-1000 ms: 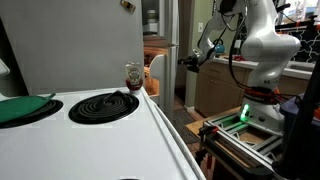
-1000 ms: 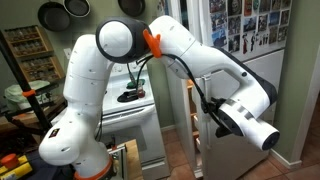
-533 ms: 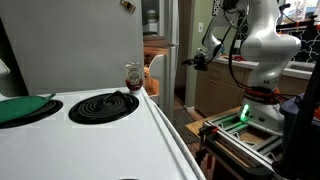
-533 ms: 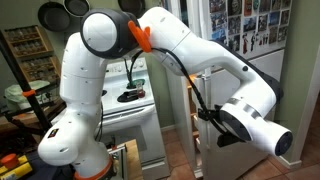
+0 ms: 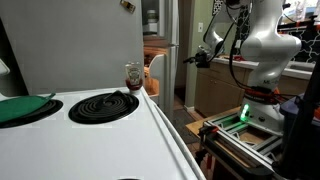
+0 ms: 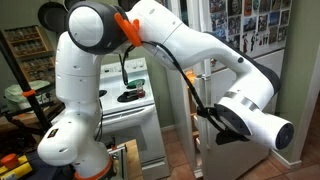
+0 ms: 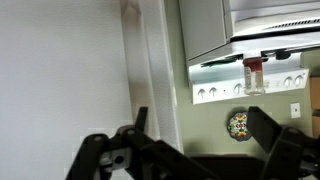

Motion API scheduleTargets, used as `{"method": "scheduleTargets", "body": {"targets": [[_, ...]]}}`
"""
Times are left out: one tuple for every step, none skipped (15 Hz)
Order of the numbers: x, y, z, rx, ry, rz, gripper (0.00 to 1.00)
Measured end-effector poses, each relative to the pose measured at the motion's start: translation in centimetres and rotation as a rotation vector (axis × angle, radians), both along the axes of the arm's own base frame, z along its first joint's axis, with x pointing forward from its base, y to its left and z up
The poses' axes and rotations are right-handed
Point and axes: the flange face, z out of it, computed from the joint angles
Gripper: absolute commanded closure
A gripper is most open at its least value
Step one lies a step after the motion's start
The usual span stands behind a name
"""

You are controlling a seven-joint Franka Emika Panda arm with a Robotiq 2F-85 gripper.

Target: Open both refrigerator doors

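White counter (image 5: 150, 130) with coil burner (image 5: 104, 105) and jar (image 5: 133, 74) nearest, white arm (image 6: 190, 45) beyond, fingers (image 7: 275, 140) spread, holding nothing, close before the refrigerator doors (image 7: 70, 80), a pale panel in the wrist view, photos (image 6: 245, 30) only in an exterior view

Spread claw (image 7: 198, 125) near pale panel (image 7: 60, 70)
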Motion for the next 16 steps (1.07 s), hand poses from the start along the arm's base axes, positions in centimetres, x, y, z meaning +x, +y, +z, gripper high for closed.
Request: {"method": "scheduleTargets", "body": {"targets": [[0.0, 0.0, -0.1, 0.0, 0.001, 0.0, 0.0], [0.0, 0.0, -0.1, 0.001, 0.002, 0.001, 0.0], [0.0, 0.1, -0.1, 0.001, 0.002, 0.001, 0.0], [0.1, 0.1, 0.0, 0.001, 0.0, 0.001, 0.0], [0.2, 0.1, 0.3, -0.005, -0.002, -0.003, 0.0], [0.4, -0.1, 0.9, -0.019, -0.003, -0.015, 0.0], [0.7, -0.6, 1.8, -0.045, -0.002, -0.04, 0.0], [1.0, -1.2, 3.0, -0.073, -0.002, -0.071, 0.0], [1.3, -2.1, 4.4, -0.105, 0.003, -0.111, 0.0], [1.5, -3.0, 5.8, -0.14, 0.01, -0.149, 0.0], [1.6, -4.0, 7.4, -0.178, 0.025, -0.188, 0.0], [1.5, -4.8, 9.0, -0.211, 0.047, -0.222, 0.0], [1.4, -5.6, 10.8, -0.237, 0.074, -0.249, 0.0], [1.1, -6.3, 12.4, -0.256, 0.105, -0.27, 0.0], [0.8, -6.9, 13.9, -0.273, 0.136, -0.288, 0.0], [0.5, -7.4, 15.3, -0.285, 0.169, -0.296, 0.0]]}}
